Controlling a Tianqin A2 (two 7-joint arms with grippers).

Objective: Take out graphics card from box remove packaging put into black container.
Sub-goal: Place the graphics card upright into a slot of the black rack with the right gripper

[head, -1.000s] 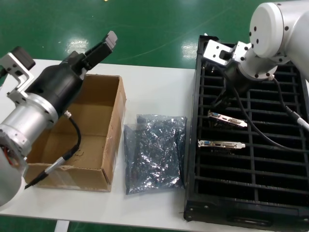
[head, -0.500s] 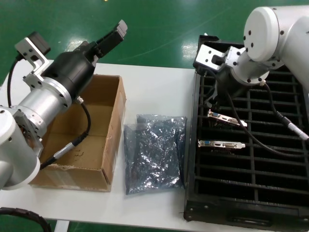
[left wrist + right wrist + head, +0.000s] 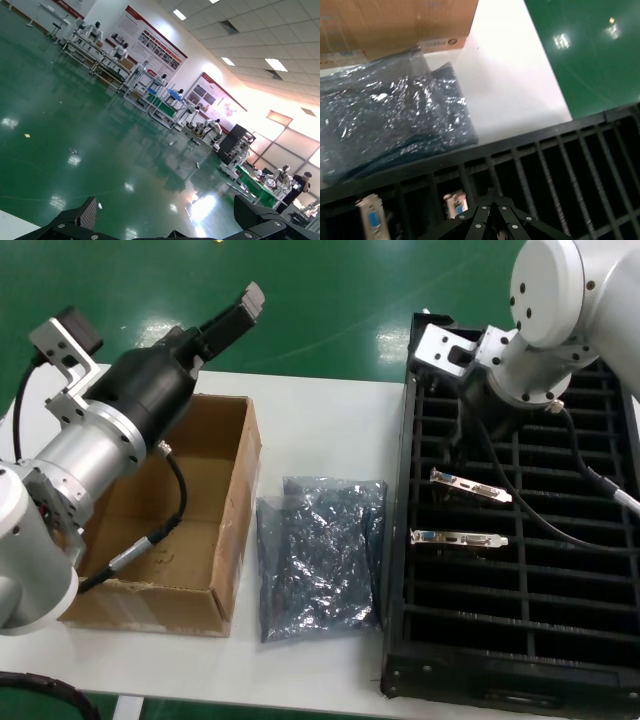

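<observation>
Two graphics cards [image 3: 470, 486] [image 3: 458, 538] stand in slots of the black container [image 3: 600, 590], silver brackets up; their brackets [image 3: 372, 220] [image 3: 455, 204] also show in the right wrist view. Two emptied packaging bags [image 3: 320, 555] lie overlapping on the table between the container and the box [image 3: 235, 540], which looks empty. My right gripper [image 3: 492, 196] hovers over the container's far left slots, shut with nothing in it. My left gripper [image 3: 243, 306] is raised beyond the box's far edge, pointing away across the floor, open and empty [image 3: 170, 215].
The white table [image 3: 330, 430] carries the box at left, the bags [image 3: 395, 115] in the middle and the container [image 3: 545, 165] at right. The right arm's cable [image 3: 560, 530] hangs over the cards. Green floor lies beyond the table.
My left arm swung slightly right a second ago, then stayed still. The right wrist shifted a little over the container's far end. Cards, bags and box have not moved.
</observation>
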